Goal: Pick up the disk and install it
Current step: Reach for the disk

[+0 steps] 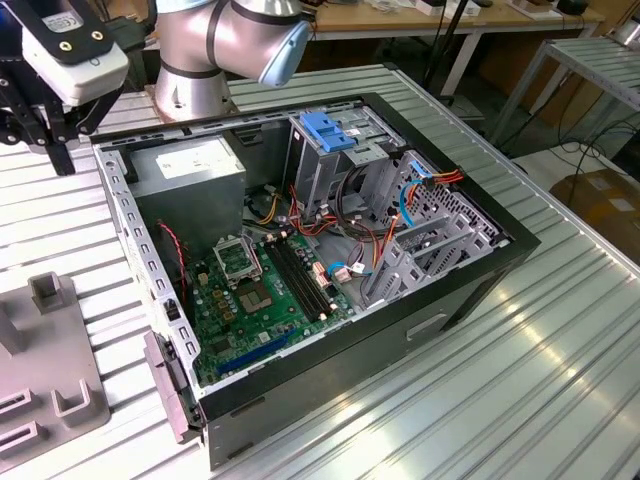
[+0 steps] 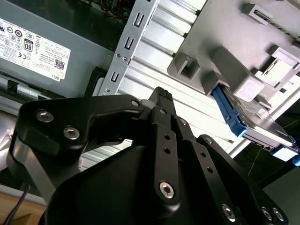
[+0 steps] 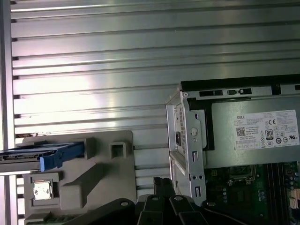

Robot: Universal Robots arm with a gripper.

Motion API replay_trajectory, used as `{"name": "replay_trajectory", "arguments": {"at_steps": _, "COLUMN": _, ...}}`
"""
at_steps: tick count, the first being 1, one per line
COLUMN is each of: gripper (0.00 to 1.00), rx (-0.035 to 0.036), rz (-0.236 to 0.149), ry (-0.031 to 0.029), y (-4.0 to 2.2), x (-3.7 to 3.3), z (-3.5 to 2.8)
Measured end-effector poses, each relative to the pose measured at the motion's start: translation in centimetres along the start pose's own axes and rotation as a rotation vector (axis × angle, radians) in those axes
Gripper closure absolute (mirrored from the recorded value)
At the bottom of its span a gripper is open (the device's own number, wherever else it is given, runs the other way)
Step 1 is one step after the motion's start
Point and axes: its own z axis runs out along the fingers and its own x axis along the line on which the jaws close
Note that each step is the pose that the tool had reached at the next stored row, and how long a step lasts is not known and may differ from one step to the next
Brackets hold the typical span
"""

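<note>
The disk (image 3: 44, 156) is a grey drive in a bright blue carrier. It stands on edge in a slot of the grey fixture (image 3: 101, 180) on the ribbed table, beside the open computer case (image 1: 330, 260). In the second wrist view the disk (image 2: 243, 123) shows its blue rail and grey body beyond the fixture's blocks. My gripper (image 2: 160, 95) hangs over the table between the case's corner and the fixture, apart from the disk, its black fingers shut on nothing. In the exterior view the gripper (image 1: 60, 160) is at the far upper left, outside the case.
Inside the case are a green motherboard (image 1: 260, 290), a grey power supply (image 1: 190, 165) and a grey metal cage with a blue handle block (image 1: 330, 130). Part of the grey fixture (image 1: 50, 370) lies at the exterior view's lower left. Ribbed table (image 1: 520, 370) surrounds the case.
</note>
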Motion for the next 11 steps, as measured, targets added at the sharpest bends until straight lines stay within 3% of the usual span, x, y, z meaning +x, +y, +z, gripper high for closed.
{"name": "replay_trajectory", "arguments": {"at_steps": 11, "gripper": 0.90, "rx": 0.0000, "rz": 0.000, "ry": 0.0000, "y": -0.13, "x": 1.74, "z": -0.05}}
